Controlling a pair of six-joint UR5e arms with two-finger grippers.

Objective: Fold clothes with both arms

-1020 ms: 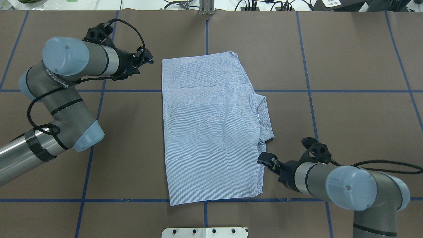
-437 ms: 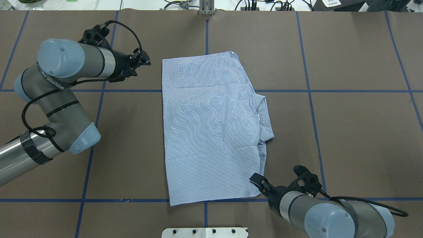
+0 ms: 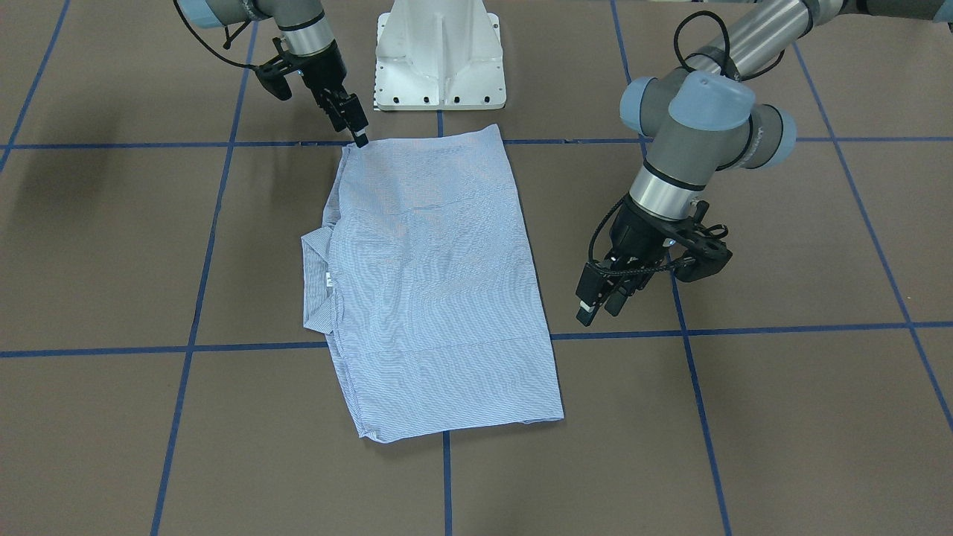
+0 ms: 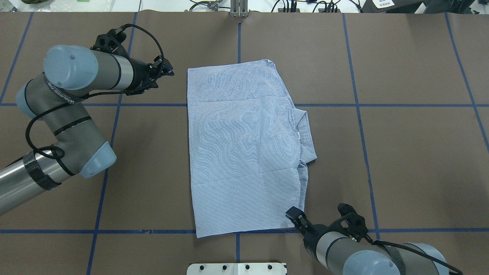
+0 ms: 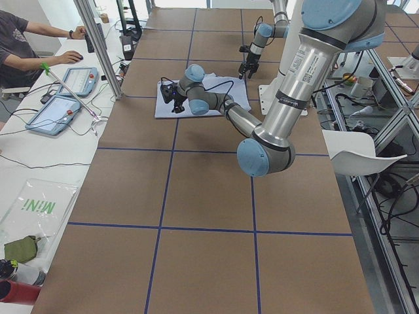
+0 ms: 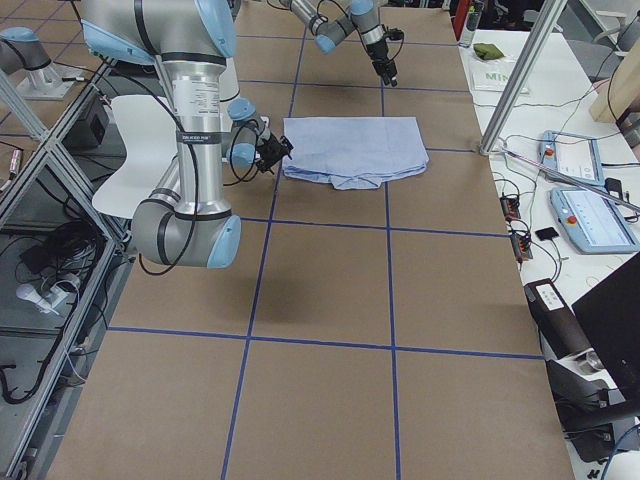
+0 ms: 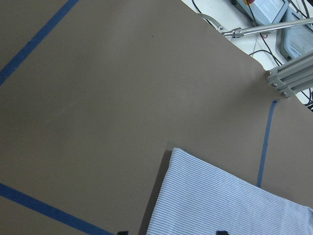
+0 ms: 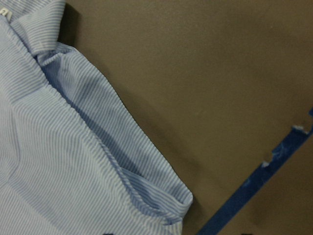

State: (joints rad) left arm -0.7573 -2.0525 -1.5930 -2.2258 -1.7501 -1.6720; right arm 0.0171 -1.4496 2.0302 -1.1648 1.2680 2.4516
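Striped shirt (image 4: pixel 244 149) lies folded flat, centred on the brown table (image 4: pixel 412 160). Right gripper (image 4: pixel 292 212) is at its near corner, wide open. Left gripper (image 3: pixel 597 311) hangs spread and empty beside it. The risk: pinching one layer only, so the fold skews.

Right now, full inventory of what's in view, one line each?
shirt: 1, light blue-and-white striped, folded flat at table centre, collar poking out toward the robot's right
table: 1, brown cover with blue tape grid, under everything
pedestal base: 1, white, at the robot's edge of the table
person: 1, dark top, at the white side bench
control pads: 2, blue-rimmed, on that bench
arms: 2, silver-grey with pale blue caps, left arm, right arm
left fingers: black, open, over bare table off the shirt edge opposite the collar
right fingers: black, at the shirt's collar-side corner nearest the base; wide open
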